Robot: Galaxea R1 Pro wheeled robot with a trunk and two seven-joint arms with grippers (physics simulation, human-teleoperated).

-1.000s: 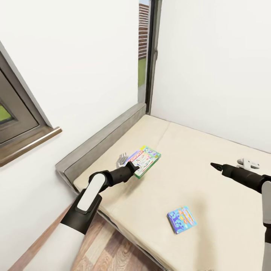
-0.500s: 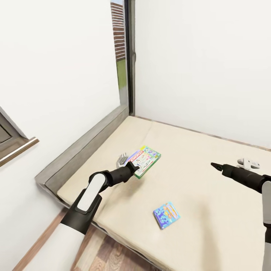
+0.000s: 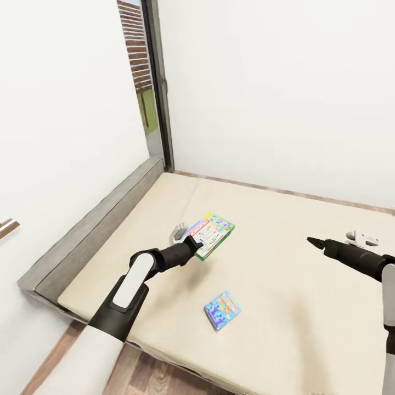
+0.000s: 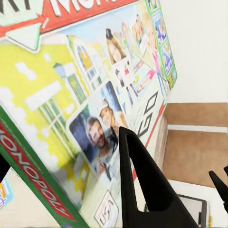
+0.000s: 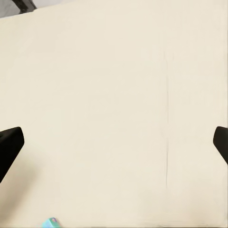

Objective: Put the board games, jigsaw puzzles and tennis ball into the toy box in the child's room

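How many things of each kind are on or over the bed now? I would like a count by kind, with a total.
Board games: 2, the green-edged Monopoly box in the left gripper and the small blue box lying on the bed.
Grippers: 2, left and right gripper.
Total: 4.

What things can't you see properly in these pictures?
- Green-edged board game: in the head view its print is too small to read; in the left wrist view the picture's edges cut it off.
- Small blue board game: lettering too small in the head view.
- Right pincer: its tip looks like one point in the head view.
- Bed: cut off by the picture's right edge.
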